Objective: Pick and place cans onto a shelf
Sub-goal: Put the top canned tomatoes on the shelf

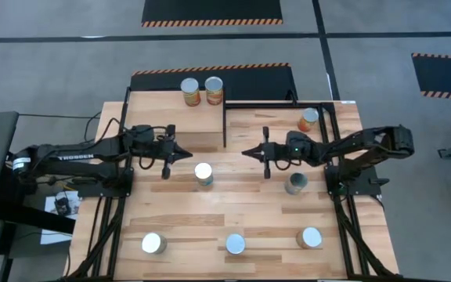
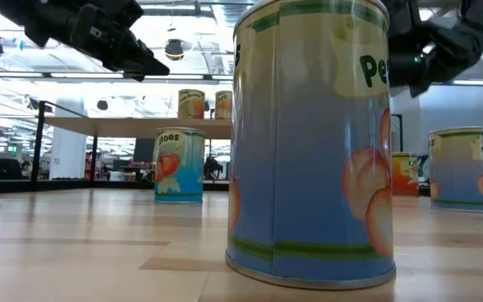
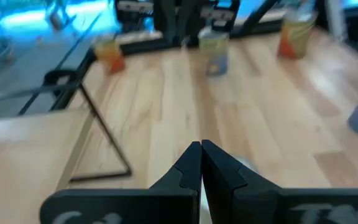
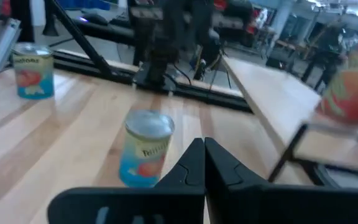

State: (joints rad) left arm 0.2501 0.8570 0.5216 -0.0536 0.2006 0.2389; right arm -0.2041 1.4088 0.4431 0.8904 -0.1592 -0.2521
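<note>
Grey floor with black mats edged in striped tape surrounds the plank counter. At its far left corner stands the shelf, and two orange cans stand side by side at its far edge. One more orange can stands on the counter at the far right. A blue can is in the middle, between the two arms, and a grey can is near the right arm. Three cans form a row along the near edge. The left gripper hovers beside the shelf's near corner, jaws together and empty. The right gripper faces it across the middle, jaws also together, holding nothing.
</note>
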